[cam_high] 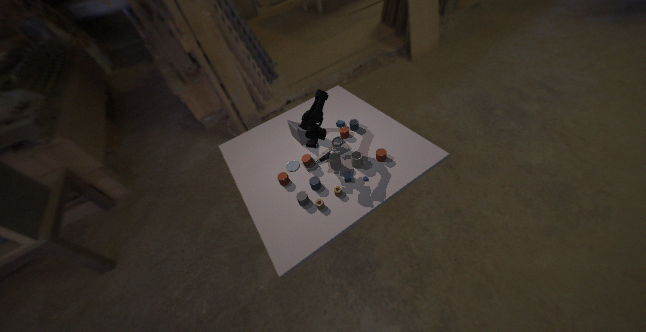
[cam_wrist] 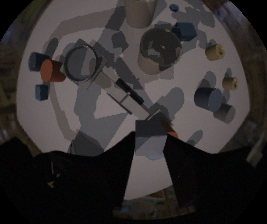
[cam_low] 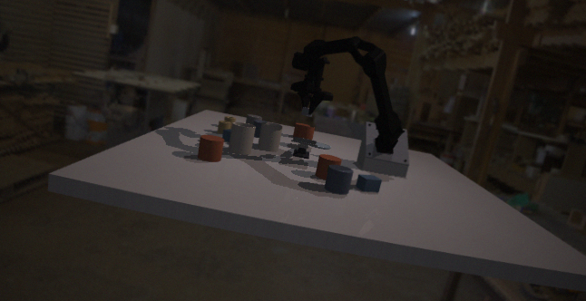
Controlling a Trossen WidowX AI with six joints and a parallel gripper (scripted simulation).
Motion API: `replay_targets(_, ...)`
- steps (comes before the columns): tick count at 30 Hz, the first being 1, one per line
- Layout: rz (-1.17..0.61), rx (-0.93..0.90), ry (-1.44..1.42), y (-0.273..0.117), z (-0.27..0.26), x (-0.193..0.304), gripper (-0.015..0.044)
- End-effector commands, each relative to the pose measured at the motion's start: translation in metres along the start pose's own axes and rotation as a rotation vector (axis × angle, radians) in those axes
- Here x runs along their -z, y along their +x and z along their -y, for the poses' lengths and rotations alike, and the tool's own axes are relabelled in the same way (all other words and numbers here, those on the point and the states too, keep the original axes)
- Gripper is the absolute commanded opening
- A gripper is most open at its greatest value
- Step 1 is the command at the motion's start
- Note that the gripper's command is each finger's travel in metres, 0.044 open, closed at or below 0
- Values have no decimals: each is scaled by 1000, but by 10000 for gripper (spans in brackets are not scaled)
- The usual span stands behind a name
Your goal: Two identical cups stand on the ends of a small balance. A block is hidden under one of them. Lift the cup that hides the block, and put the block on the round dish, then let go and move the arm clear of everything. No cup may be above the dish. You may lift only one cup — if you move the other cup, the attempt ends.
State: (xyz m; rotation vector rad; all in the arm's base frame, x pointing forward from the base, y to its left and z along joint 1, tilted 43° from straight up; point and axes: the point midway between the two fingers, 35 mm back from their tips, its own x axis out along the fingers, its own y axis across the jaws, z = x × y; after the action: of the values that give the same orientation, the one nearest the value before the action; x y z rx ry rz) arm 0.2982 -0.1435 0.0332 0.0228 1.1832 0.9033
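- Wrist view: the grey block (cam_low: 306, 111) (cam_wrist: 151, 134) is up in the air, pinched in my gripper (cam_high: 312, 143) (cam_low: 307, 110) (cam_wrist: 148, 135).
- Beneath it is the balance (cam_high: 324, 154) (cam_low: 301, 154) (cam_wrist: 133, 106); two grey cups, one (cam_high: 335, 161) (cam_low: 270, 138) (cam_wrist: 150, 63), the other (cam_high: 356, 159) (cam_low: 241, 139) (cam_wrist: 138, 14), stand apart from its beam.
- Uncovering and grasping look done, I judge.
- The dish (cam_high: 293, 166) (cam_low: 322, 146) (cam_wrist: 155, 157) has no block or cup on it; carrying, placing, releasing and backing clear remain.
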Motion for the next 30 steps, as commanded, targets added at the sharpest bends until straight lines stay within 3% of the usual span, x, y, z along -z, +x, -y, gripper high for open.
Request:
replay_targets(1, -5, 0, -2, 7, 14, 21, 0)
replay_targets(30, 25, -34, -11, 70, 70, 156, 0)
